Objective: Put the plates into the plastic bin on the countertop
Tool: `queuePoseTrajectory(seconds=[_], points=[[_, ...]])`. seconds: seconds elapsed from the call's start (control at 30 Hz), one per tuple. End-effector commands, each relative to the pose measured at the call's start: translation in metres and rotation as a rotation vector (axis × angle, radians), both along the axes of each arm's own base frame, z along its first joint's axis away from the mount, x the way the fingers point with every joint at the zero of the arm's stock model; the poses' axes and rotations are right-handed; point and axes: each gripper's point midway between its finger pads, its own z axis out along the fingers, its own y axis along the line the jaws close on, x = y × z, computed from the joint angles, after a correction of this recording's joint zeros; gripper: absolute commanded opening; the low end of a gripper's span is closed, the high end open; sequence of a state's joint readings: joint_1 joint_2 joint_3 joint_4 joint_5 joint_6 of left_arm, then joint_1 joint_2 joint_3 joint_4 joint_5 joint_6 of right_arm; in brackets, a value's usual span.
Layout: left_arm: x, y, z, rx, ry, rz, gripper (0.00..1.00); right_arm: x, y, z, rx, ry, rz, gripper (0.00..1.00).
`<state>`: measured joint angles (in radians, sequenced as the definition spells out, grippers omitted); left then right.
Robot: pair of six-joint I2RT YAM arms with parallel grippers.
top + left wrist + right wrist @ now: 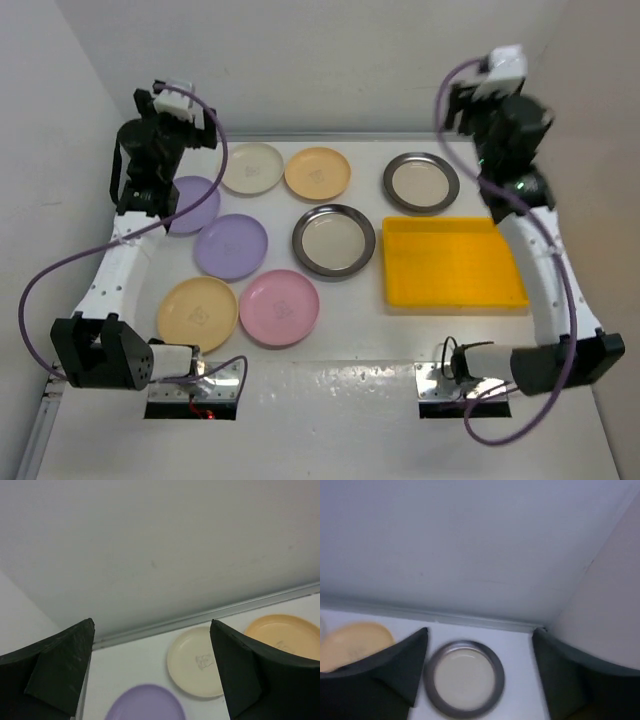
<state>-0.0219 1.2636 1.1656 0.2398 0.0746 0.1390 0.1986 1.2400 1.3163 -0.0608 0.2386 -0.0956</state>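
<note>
Eight plates lie on the white countertop (360,355): cream (252,167), orange-yellow (318,172), two lilac (231,246) (195,200), pink (279,307), pale orange (198,313), and two steel ones (334,240) (421,182). The yellow plastic bin (450,262) stands at the right with nothing in it. My left gripper (150,625) is open and empty, raised over the back left; under it show the cream plate (195,662) and a lilac plate (145,702). My right gripper (480,630) is open and empty, raised above the far steel plate (464,677).
White walls close the back and both sides. A thin metal edge (200,616) runs along the back of the countertop. Purple cables loop from both arms.
</note>
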Motion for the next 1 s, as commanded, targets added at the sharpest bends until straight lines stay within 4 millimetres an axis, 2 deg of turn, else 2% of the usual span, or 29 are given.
queuePoseTrajectory(seconds=[0.0, 0.03, 0.07, 0.1, 0.13, 0.17, 0.2, 0.23, 0.27, 0.3, 0.33, 0.37, 0.4, 0.43, 0.47, 0.5, 0.53, 0.57, 0.6, 0.63, 0.73, 0.8, 0.83, 0.9, 0.93, 0.97], points=[[-0.001, -0.038, -0.041, 0.012, 0.233, -0.233, 0.99, 0.031, -0.07, -0.052, 0.394, 0.263, -0.163, 0.44], [-0.005, -0.048, -0.06, -0.006, 0.306, -0.289, 0.94, 0.041, -0.034, -0.016, 0.5, 0.251, 0.092, 0.28], [-0.014, -0.064, -0.065, -0.012, 0.331, -0.387, 0.89, 0.047, -0.039, -0.035, 0.65, 0.337, 0.043, 0.28], [-0.014, -0.067, -0.074, -0.019, 0.363, -0.411, 0.85, 0.081, -0.051, -0.104, 0.728, 0.496, -0.024, 0.36], [-0.016, -0.067, -0.081, -0.023, 0.383, -0.411, 0.81, 0.082, -0.074, -0.102, 0.88, 0.536, -0.08, 0.67], [-0.012, -0.062, -0.091, -0.042, 0.41, -0.369, 0.8, 0.089, -0.081, -0.119, 0.929, 0.582, -0.104, 0.7], [-0.009, -0.059, -0.095, -0.043, 0.419, -0.355, 0.8, 0.105, -0.094, -0.179, 1.029, 0.703, -0.166, 0.71], [-0.01, -0.06, -0.098, -0.054, 0.432, -0.354, 0.79, 0.11, -0.107, -0.181, 1.05, 0.693, -0.182, 0.74], [-0.008, -0.058, -0.102, -0.046, 0.441, -0.345, 0.79, 0.116, -0.113, -0.206, 1.059, 0.728, -0.196, 0.78], [-0.007, -0.062, -0.107, -0.046, 0.452, -0.354, 0.79, 0.121, -0.121, -0.223, 1.044, 0.741, -0.244, 0.78], [-0.007, -0.062, -0.107, -0.046, 0.452, -0.354, 0.79, 0.124, -0.127, -0.226, 1.038, 0.738, -0.256, 0.78], [-0.004, -0.062, -0.112, -0.048, 0.465, -0.354, 0.79, 0.126, -0.132, -0.243, 1.038, 0.761, -0.279, 0.75], [-0.002, -0.064, -0.112, -0.045, 0.466, -0.352, 0.79, 0.128, -0.137, -0.248, 1.034, 0.76, -0.295, 0.73], [0.002, -0.064, -0.116, -0.046, 0.476, -0.352, 0.79, 0.128, -0.149, -0.268, 1.052, 0.78, -0.331, 0.65], [0.004, -0.065, -0.12, -0.048, 0.486, -0.352, 0.79, 0.127, -0.155, -0.277, 1.051, 0.784, -0.362, 0.61], [0.007, -0.065, -0.12, -0.048, 0.486, -0.352, 0.79, 0.127, -0.161, -0.297, 1.053, 0.806, -0.392, 0.59], [0.01, -0.065, -0.129, -0.051, 0.505, -0.351, 0.79, 0.124, -0.168, -0.309, 1.063, 0.81, -0.409, 0.58], [0.012, -0.065, -0.127, -0.059, 0.505, -0.351, 0.79, 0.123, -0.169, -0.317, 1.065, 0.819, -0.406, 0.58], [0.014, -0.065, -0.132, -0.061, 0.516, -0.35, 0.79, 0.121, -0.163, -0.333, 1.085, 0.856, -0.389, 0.58], [0.017, -0.065, -0.131, -0.061, 0.514, -0.35, 0.79, 0.124, -0.155, -0.334, 1.111, 0.858, -0.334, 0.54], [0.028, -0.066, -0.141, -0.074, 0.54, -0.348, 0.79, 0.112, -0.128, -0.372, 1.171, 0.947, -0.287, 0.45], [0.031, -0.066, -0.136, -0.073, 0.534, -0.349, 0.79, 0.107, -0.113, -0.387, 1.162, 0.981, -0.282, 0.43], [0.033, -0.066, -0.143, -0.076, 0.549, -0.348, 0.79, 0.11, -0.108, -0.389, 1.155, 0.975, -0.273, 0.43], [0.037, -0.066, -0.137, -0.074, 0.537, -0.349, 0.79, 0.112, -0.1, -0.397, 1.165, 0.988, -0.259, 0.43], [0.037, -0.067, -0.137, -0.083, 0.539, -0.347, 0.79, 0.114, -0.096, -0.407, 1.186, 1.002, -0.25, 0.41], [0.037, -0.067, -0.137, -0.083, 0.539, -0.347, 0.77, 0.121, -0.096, -0.404, 1.187, 0.984, -0.235, 0.36]])
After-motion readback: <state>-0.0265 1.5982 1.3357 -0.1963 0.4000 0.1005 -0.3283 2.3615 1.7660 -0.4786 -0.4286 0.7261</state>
